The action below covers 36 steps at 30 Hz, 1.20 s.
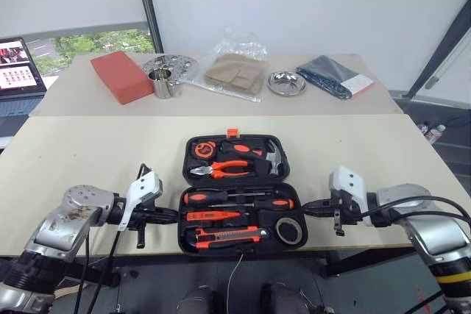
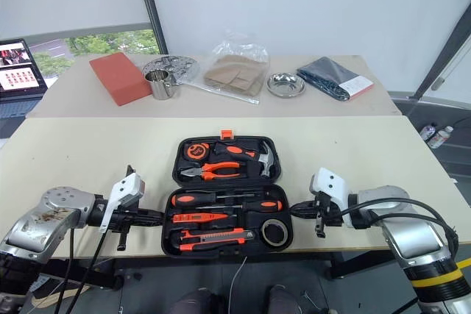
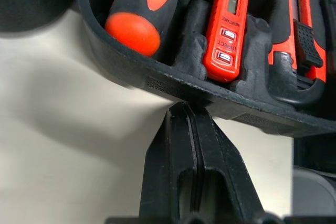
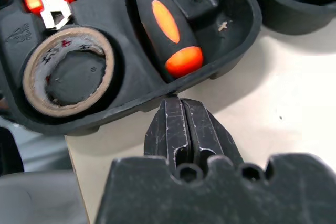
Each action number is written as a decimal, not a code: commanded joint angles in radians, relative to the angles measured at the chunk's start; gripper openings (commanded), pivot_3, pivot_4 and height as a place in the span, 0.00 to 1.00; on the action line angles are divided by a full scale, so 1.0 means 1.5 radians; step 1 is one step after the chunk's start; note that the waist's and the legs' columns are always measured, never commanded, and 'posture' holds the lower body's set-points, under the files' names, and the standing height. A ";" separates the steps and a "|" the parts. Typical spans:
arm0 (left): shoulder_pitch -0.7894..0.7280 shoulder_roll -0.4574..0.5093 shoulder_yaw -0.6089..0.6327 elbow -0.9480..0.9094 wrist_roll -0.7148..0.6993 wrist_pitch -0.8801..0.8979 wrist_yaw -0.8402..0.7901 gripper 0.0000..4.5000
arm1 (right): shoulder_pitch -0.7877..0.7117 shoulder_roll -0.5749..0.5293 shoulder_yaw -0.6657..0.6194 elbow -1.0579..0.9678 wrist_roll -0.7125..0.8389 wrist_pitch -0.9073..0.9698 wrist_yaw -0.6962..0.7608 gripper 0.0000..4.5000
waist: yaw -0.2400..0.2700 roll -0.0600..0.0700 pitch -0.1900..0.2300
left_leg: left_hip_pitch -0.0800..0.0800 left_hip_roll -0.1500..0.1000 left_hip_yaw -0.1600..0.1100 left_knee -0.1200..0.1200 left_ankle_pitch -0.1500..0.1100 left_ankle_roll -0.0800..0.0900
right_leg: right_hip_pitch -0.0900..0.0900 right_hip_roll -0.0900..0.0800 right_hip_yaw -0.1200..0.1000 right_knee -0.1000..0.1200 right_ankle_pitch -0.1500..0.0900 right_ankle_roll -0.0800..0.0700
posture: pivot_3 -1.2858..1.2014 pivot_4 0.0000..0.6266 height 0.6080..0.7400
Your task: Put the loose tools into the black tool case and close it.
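Case (image 1: 234,244) lies open at near table edge, centre, near half full, lid half lying flat beyond it. L claw (image 3: 185,116) pinched tight, holding nothing, tips touching the case's left rim. R claw (image 4: 176,109) same: shut, empty, tips just at the right rim. One claw each side, both low and level w/ the near tray.

All loose tools look seated, so I'd judge the step in hand is the close. To do it well: which half to swing isn't sure; the near half w/ tools is what the claws flank, the far half holds pliers (image 1: 218,170), hammer (image 1: 266,155) and a round orange item. Whichever goes over, lift both sides evenly so it doesn't twist, keep tips under the rim and not inside the recesses, go slow so nothing pops out, then press down near the latch (image 1: 232,133) at far edge till it catches. Case sits close to the table edge; a shove toward the robot could tip it off.

Count, near to far:
- knife (image 1: 227,236): 1, nearest row
- tape (image 1: 291,230): 1, near right corner
- tester (image 1: 213,215): 1
- screwdrivers: 2, one handle left (image 1: 197,197), one handle right (image 1: 276,204)
- pliers 1, hammer 1 in lid half

Back table, first four bunched together: red block (image 1: 121,76), metal cup (image 1: 162,81), perforated disc (image 1: 180,65), clear bag (image 1: 235,71), small bowl (image 1: 286,83), dark packet (image 1: 337,76) — 1 each. Laptop (image 1: 18,71) at far left.
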<state>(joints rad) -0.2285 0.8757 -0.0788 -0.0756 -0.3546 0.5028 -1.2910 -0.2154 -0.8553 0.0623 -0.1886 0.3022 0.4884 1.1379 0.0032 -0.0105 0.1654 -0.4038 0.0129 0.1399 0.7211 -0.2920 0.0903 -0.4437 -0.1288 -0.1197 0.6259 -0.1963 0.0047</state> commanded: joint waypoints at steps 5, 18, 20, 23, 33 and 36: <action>-0.113 0.013 0.063 0.163 -0.011 0.103 0.066 0.25 | -0.053 -0.003 -0.125 0.040 0.069 0.133 -0.079 0.26 | 0.005 0.000 0.000 | 0.000 0.000 0.000 0.000 0.000 0.000 | 0.001 0.001 -0.001 0.000 0.000 0.000 | 0.52 0.24 0.95; -0.411 -0.175 0.132 0.353 -0.082 0.486 0.297 0.92 | -0.344 0.172 -0.071 0.224 0.104 0.375 -0.268 0.92 | -0.001 -0.002 0.000 | -0.002 -0.001 -0.001 -0.001 0.004 -0.001 | 0.000 0.005 -0.001 0.003 0.004 -0.002 | 0.52 0.24 0.95; -0.414 -0.185 0.114 0.360 -0.069 0.479 0.307 0.92 | -0.357 0.185 -0.052 0.258 0.081 0.363 -0.283 0.92 | -0.005 -0.002 0.000 | -0.002 -0.003 0.000 -0.003 0.004 -0.001 | -0.001 0.004 -0.001 0.002 0.004 -0.002 | 0.52 0.24 0.95; -0.408 -0.193 0.095 0.362 -0.066 0.475 0.308 0.80 | -0.360 0.193 -0.006 0.288 0.040 0.322 -0.285 0.86 | -0.007 -0.002 0.000 | -0.002 -0.004 0.000 -0.005 0.005 -0.001 | -0.001 0.004 -0.001 0.002 0.003 0.000 | 0.52 0.24 0.95; -0.362 -0.191 0.072 0.316 -0.063 0.455 0.291 0.20 | -0.389 0.256 -0.039 0.325 0.038 0.325 -0.334 0.15 | -0.018 -0.002 0.000 | 0.006 -0.004 0.000 -0.005 0.003 -0.008 | 0.004 0.001 0.001 0.002 0.003 0.000 | 0.52 0.24 0.95; -0.343 -0.195 0.065 0.283 -0.064 0.447 0.290 0.16 | -0.390 0.263 -0.050 0.323 0.039 0.323 -0.343 0.00 | -0.017 -0.002 0.000 | 0.007 -0.004 0.000 -0.005 0.003 -0.009 | 0.004 0.000 0.001 0.003 0.004 -0.001 | 0.52 0.24 0.95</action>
<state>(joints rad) -0.7690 0.5995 0.0619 0.4006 -0.4332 1.1762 -0.8272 -0.7766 -0.4616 0.0135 0.3029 0.3679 0.9879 0.6555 -0.0220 -0.0129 0.1658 -0.3931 0.0068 0.1405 0.7133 -0.2874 0.0764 -0.4375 -0.1291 -0.1178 0.6307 -0.1908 0.0028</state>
